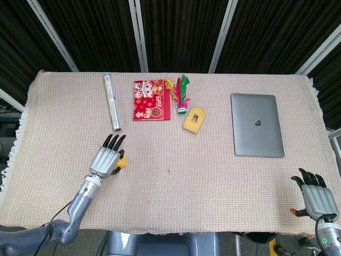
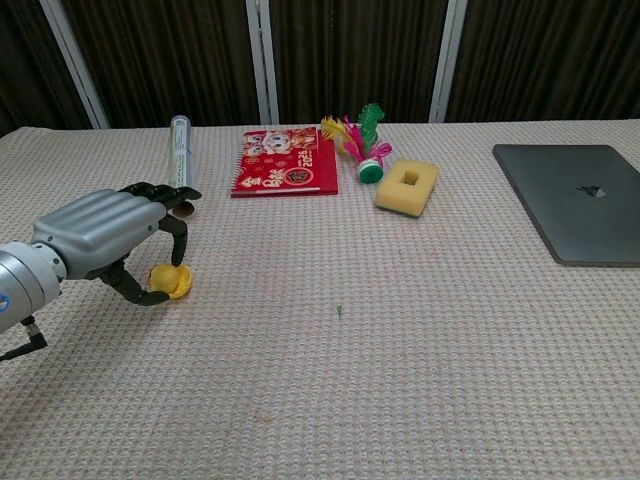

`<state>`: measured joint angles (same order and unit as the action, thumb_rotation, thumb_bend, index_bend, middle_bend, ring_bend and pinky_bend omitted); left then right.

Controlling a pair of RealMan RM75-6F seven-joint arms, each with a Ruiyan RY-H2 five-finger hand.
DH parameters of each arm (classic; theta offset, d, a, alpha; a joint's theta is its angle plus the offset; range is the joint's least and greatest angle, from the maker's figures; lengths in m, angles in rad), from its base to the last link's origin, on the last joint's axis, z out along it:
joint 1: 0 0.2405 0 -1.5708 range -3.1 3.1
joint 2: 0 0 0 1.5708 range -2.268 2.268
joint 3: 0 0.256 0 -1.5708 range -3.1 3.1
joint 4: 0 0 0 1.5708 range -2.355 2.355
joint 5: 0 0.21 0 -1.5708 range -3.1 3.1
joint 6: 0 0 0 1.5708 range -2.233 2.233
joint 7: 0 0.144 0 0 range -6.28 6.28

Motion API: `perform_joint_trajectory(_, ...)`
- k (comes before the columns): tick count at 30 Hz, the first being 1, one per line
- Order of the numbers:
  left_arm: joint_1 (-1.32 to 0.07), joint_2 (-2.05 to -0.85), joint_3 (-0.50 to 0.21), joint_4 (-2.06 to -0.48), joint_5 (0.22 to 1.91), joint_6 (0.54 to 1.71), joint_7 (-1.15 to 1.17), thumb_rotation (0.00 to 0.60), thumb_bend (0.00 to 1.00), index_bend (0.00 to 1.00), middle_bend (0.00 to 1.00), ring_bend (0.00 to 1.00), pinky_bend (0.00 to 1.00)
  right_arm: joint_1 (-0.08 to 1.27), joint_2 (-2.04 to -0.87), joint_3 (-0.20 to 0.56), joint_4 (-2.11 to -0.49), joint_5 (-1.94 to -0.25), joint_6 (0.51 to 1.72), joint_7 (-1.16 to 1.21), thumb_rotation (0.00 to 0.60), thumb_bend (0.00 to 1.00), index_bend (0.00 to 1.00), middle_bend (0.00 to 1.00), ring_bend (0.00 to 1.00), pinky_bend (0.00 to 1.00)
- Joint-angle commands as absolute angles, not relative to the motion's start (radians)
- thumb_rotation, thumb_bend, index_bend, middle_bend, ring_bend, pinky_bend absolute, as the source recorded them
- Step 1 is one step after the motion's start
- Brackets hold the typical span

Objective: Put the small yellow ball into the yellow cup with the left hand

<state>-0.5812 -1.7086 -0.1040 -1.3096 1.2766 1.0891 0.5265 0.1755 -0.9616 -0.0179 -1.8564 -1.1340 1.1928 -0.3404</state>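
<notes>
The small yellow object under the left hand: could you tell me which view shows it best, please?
The chest view: the yellow object shows side-on beneath the left hand. In the head view the hand hides all but a yellow sliver.

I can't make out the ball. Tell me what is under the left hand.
Under the left hand, a small yellow object sits on the table cloth between the curled fingers. The hand covers part of it, so whether it is ball, cup or both is unclear.
</notes>
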Motion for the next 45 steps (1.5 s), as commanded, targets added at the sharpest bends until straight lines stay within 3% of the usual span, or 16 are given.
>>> perform_joint_trajectory(1,-0.585,-1.711,-0.107,-1.309,1.277,1.089,0.525,0.600,0.23,0.49,0.00,0.00,0.01,0.175,-0.962,-0.018,-1.856,-1.134,1.193,-0.340,0.600,0.00,0.20,0.00,0.00,0.00)
perform_joint_trajectory(18,-0.594,-1.673,-0.116,-1.364,1.277,1.099,0.539,0.600,0.23,0.50,0.00,0.00,0.02,0.176,-0.962,-0.018,-1.858,-1.132,1.194,-0.342,0.600,0.00,0.20,0.00,0.00,0.00)
perform_joint_trajectory(39,-0.608,-1.730,-0.110,-1.288,1.277,1.088,0.514,0.600,0.23,0.51,0.00,0.00,0.02,0.176,-0.962,-0.017,-1.856,-1.130,1.192,-0.338,0.600,0.00,0.20,0.00,0.00,0.00)
perform_joint_trajectory(45,-0.609,-1.726,-0.108,-1.288,1.279,1.089,0.517,0.600,0.22,0.47,0.00,0.00,0.02,0.177,-0.961,-0.017,-1.856,-1.131,1.191,-0.337,0.600,0.00,0.20,0.00,0.00,0.00)
